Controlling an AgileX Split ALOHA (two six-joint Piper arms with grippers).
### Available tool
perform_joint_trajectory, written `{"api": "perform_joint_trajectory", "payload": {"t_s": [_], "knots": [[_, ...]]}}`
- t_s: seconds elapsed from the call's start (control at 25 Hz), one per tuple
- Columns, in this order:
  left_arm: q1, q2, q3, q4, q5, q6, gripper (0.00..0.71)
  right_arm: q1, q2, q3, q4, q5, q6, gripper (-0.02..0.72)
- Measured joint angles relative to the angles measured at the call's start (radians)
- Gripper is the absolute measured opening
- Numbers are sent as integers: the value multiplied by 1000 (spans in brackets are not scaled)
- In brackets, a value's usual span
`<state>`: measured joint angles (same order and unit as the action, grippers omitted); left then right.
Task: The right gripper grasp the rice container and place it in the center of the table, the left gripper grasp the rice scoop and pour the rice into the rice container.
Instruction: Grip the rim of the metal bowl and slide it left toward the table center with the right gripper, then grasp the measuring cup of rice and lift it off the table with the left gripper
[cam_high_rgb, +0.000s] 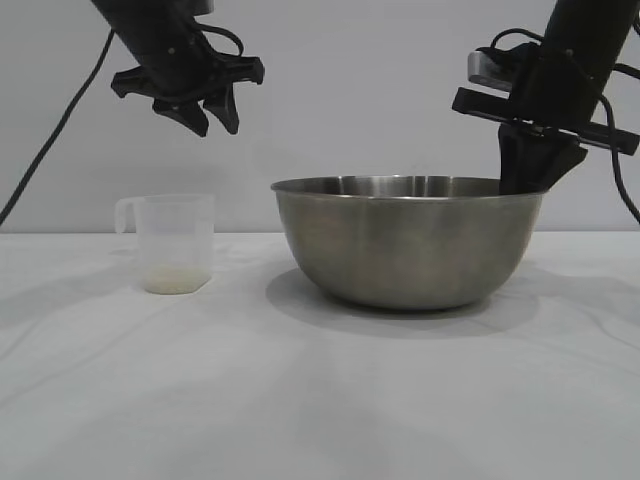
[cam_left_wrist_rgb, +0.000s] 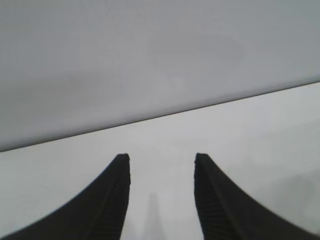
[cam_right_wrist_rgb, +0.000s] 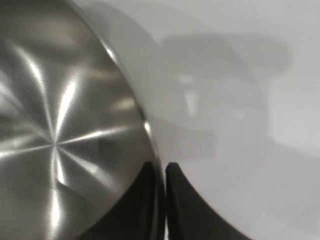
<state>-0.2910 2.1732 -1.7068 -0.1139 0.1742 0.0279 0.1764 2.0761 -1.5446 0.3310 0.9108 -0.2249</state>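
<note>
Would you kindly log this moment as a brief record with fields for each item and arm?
bowl: steel, upright mid-table
cup: clear plastic, upright left of bowl, apart from it
rice: thin layer in cup bottom
left gripper: above cup, jaws open, empty
right gripper: jaws astride bowl's right rim
table: white cloth

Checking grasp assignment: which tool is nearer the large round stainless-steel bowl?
Right. The right tool straddles the bowl's rim at its right edge, one finger inside and one outside. The left tool hangs in the air well to the bowl's left, above the translucent plastic measuring cup.
</note>
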Motion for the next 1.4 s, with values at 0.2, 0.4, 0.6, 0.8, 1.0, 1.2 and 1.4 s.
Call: {"api": "perform_joint_trajectory", "payload": {"t_s": [0.2,0.4,0.6,0.8,1.0,1.2,1.4], "knots": [[0,0,0,0,1,0,260,0,0,0,-28,0,-4,515],[0,0,0,0,2,0,260,0,-32,0,-78,-14,-11,508],[0,0,0,0,2,0,260,0,-121,0,-80,-38,-16,508],[0,0,0,0,2,0,260,0,-214,0,-80,-41,-18,508],[0,0,0,0,2,0,260,0,-322,5,-80,-38,-18,508],[0,0,0,-2,2,0,260,0,-472,146,-66,-109,-18,508],[0,0,0,-10,2,0,260,0,-665,398,-57,-229,-20,508]]}}
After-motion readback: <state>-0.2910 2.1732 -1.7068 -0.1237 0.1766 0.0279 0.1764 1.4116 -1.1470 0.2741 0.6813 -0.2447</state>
